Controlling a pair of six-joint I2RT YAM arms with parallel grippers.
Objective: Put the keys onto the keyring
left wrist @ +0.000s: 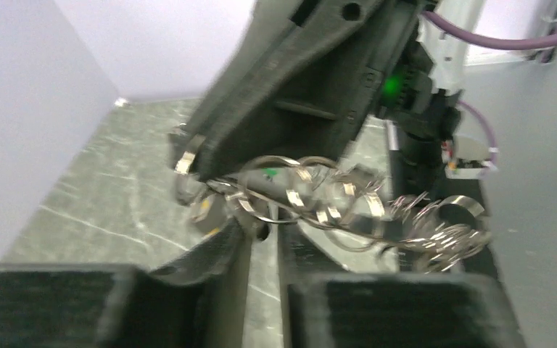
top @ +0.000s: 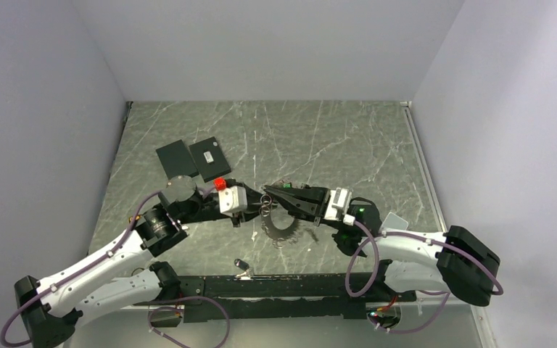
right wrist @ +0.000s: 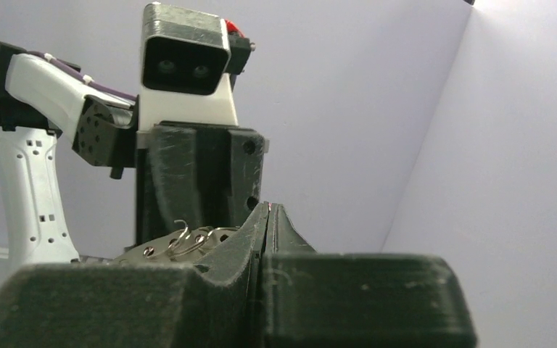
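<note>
Keyring [left wrist: 290,199], green tag [left wrist: 267,172] in left-wrist and top views

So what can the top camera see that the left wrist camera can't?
Only the top view shows two flat black plates and a loose key lying alone on the table. Only the left wrist view shows the shiny loops of the keyring up close; both show a green tag. Both show the right gripper at the keyring.
</note>
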